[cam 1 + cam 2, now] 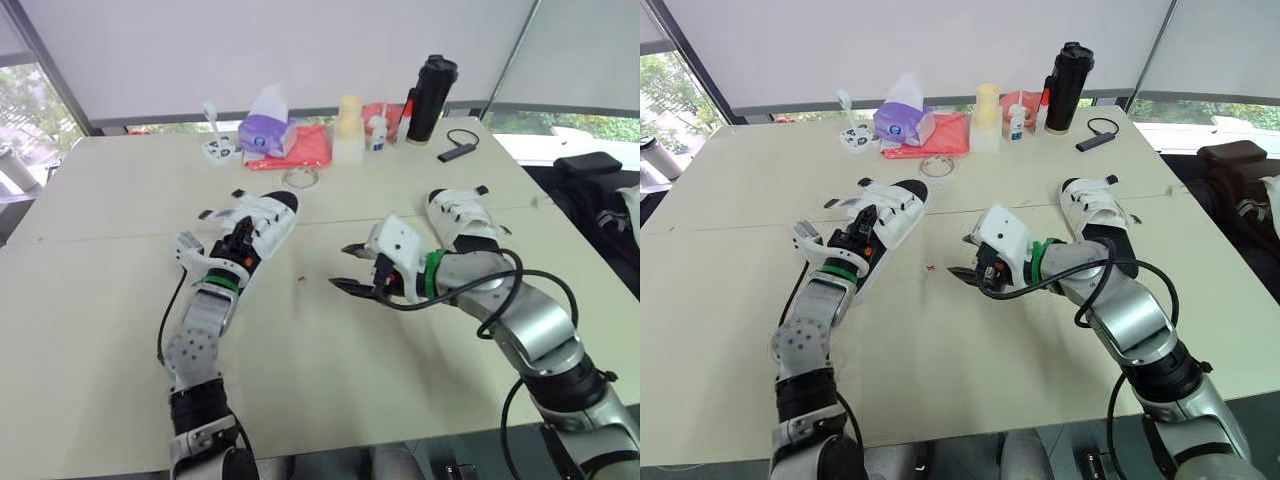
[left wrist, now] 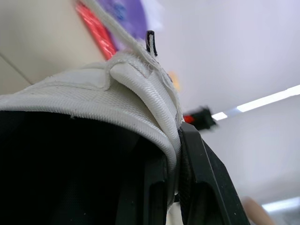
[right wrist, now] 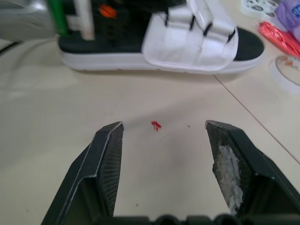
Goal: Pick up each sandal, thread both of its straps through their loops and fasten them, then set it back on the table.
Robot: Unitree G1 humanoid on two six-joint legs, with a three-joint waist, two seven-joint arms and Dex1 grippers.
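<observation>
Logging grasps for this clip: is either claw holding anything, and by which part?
The left claw pinches the left sandal by its white strap; the right claw is open, empty.

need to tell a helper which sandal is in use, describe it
There are two white-strapped sandals, the right one on the pale table, the left one held above it. Take the left sandal, nearer the purple tissue pack. Only it has the left hand gripping its strap, unlike the right sandal.

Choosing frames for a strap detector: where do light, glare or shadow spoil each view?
Left wrist view: the left sandal presses close to the lens, dark beneath its white strap, a bright light strip behind. Right wrist view: even light, soft shadow under that sandal. Eye views: daylight from the windows behind, table evenly lit, no glare.
</observation>
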